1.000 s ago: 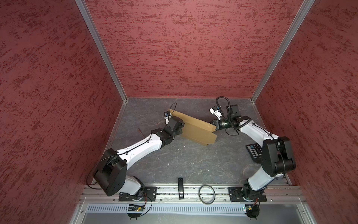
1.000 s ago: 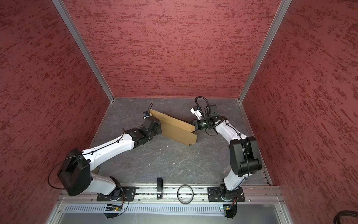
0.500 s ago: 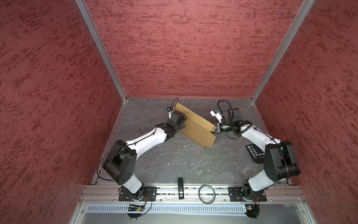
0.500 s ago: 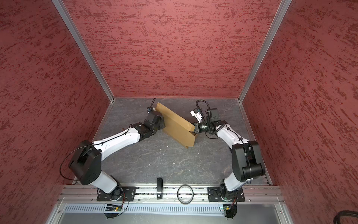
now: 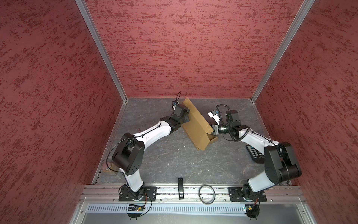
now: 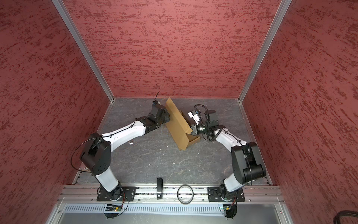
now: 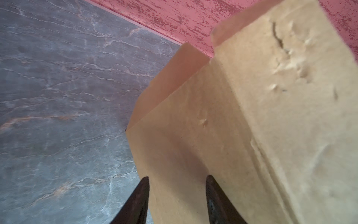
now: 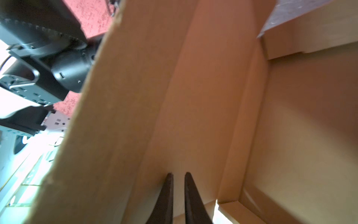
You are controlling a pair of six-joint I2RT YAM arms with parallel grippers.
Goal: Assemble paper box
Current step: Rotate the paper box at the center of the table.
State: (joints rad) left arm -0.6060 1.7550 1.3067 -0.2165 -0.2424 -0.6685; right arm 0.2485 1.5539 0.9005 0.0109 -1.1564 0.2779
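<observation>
The right gripper (image 8: 177,174), pinching a raised panel of the paper box (image 5: 195,126), should hold firm while the half-open left gripper (image 7: 177,176) presses the outer face squarely.

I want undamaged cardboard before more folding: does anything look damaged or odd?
Yes. In the left wrist view, one panel of the paper box has a short tear and several dents, so it looks crumpled. In both top views the box stands tilted on edge.
</observation>
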